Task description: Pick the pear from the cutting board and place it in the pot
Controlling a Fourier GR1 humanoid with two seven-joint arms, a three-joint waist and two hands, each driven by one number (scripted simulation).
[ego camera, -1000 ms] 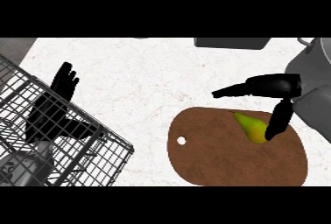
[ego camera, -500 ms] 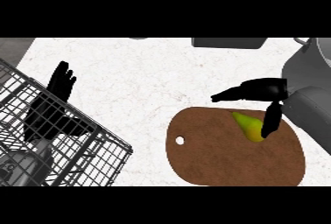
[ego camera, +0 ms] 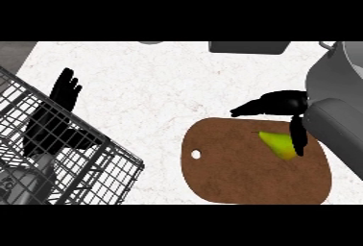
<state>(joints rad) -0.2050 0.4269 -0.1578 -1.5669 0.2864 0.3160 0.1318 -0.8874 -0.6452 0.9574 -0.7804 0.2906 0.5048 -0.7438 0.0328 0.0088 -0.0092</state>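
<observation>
Pear (ego camera: 279,144) on brown cutting board (ego camera: 248,178), white counter (ego camera: 170,86)

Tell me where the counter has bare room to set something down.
Widest bare patch: white counter between the wire basket and the brown oval cutting board. The board's lower half is free too. Crowded at right, where the right hand reaches over the green pear beside the grey pot.
</observation>
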